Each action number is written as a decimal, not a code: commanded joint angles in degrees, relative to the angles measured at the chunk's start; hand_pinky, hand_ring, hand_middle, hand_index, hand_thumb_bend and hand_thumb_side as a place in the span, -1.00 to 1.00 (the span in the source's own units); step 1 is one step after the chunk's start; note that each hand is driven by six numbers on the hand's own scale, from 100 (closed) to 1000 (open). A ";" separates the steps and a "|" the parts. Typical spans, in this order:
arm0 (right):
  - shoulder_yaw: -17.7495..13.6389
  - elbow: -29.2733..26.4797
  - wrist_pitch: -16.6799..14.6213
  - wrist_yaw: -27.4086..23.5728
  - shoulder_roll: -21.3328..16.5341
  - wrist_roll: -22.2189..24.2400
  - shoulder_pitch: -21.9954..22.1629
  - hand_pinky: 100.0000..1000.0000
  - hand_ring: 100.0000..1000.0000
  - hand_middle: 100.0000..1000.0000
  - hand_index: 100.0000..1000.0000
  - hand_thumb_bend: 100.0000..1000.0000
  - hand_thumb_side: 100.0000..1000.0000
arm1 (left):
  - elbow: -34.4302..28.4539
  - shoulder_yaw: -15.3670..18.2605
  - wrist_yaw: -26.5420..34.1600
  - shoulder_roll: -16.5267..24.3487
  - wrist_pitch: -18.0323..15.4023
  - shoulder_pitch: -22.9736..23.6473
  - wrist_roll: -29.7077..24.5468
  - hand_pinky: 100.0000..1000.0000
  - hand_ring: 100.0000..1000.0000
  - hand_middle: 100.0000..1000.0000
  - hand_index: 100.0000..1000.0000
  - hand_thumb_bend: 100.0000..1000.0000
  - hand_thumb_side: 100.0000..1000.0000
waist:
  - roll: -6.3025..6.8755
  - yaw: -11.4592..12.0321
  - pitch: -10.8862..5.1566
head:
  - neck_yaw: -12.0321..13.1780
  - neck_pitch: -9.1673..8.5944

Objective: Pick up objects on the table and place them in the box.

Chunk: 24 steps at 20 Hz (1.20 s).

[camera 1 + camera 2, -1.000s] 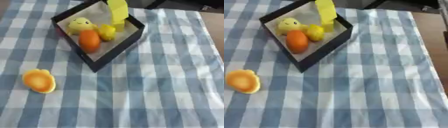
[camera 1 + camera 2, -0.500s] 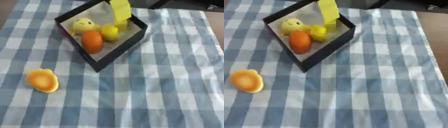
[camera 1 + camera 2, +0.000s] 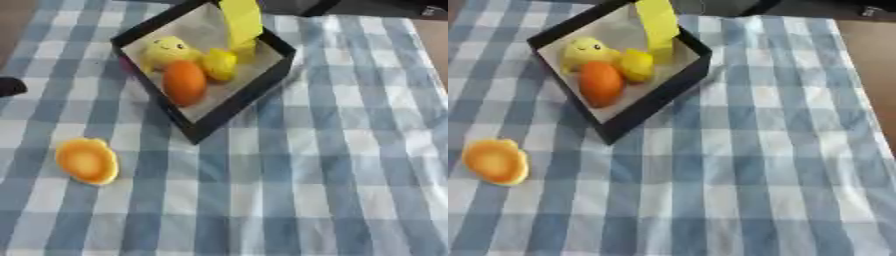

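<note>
Box (image 3: pixel 229 114), black-walled with a pale floor, sits on the blue and white checked tablecloth (image 3: pixel 332 165) turned like a diamond, one corner aimed at the near edge of the table and the opposite corner at the far edge. Inside it lie four things. An orange oval object (image 3: pixel 185 82) rests near the box's middle, its long axis running from the far side toward the near corner. Touching its far-left end is a round yellow toy with a face (image 3: pixel 168 50). Just right of the orange oval is a small yellow lumpy object (image 3: pixel 220 64). A tall yellow flat piece (image 3: pixel 241 21) stands upright against the box's far-right wall, rising above the rim.

Outside the box, well to its near left, an orange and yellow rounded object (image 3: pixel 87 161) lies on the cloth, its longer axis tilted slightly.

Left of the box, at the picture's edge, a dark shape (image 3: pixel 10 86) shows; I cannot tell whether it is a hand or how any fingers stand. The right hand is out of sight.
</note>
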 commanded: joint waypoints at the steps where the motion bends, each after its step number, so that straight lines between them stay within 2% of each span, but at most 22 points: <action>1: -0.70 -1.06 1.80 1.20 -0.66 0.09 0.51 0.67 0.58 0.45 0.63 -0.67 -0.28 | -0.53 -0.92 0.22 4.04 0.69 -0.84 -3.78 0.70 0.62 0.70 0.80 0.52 -0.33 | 0.95 -0.07 -2.10 | 0.44 0.03; 7: -0.75 -1.06 4.20 1.84 -0.38 -0.33 2.19 0.66 0.56 0.43 0.62 -0.66 -0.24 | 0.19 -4.56 3.63 6.37 4.29 -2.10 -10.99 0.72 0.61 0.65 0.74 0.54 -0.58 | 1.10 -0.29 -2.02 | 0.78 -0.14; 9: -0.75 -1.06 4.59 1.54 -0.36 -0.56 2.48 0.66 0.55 0.42 0.61 -0.67 -0.22 | -0.92 -5.60 5.15 6.84 5.70 -2.35 -13.90 0.73 0.63 0.65 0.73 0.42 -0.47 | 1.10 -0.40 -1.98 | 0.94 -0.14; 14: -0.60 -1.06 4.69 1.12 -0.39 -0.63 2.61 0.66 0.55 0.42 0.61 -0.68 -0.20 | -3.80 -6.74 5.63 7.55 8.76 -2.33 -18.20 0.73 0.61 0.62 0.71 0.47 -0.42 | 1.16 -0.45 -1.90 | 0.87 -0.10; 24: -0.41 -1.06 4.85 1.63 -0.05 -0.28 2.92 0.66 0.54 0.41 0.60 -0.68 -0.16 | -7.52 -10.61 4.60 7.81 9.65 -2.33 -22.98 0.70 0.57 0.54 0.68 0.37 -0.45 | 0.92 -0.77 -1.60 | 1.24 -0.16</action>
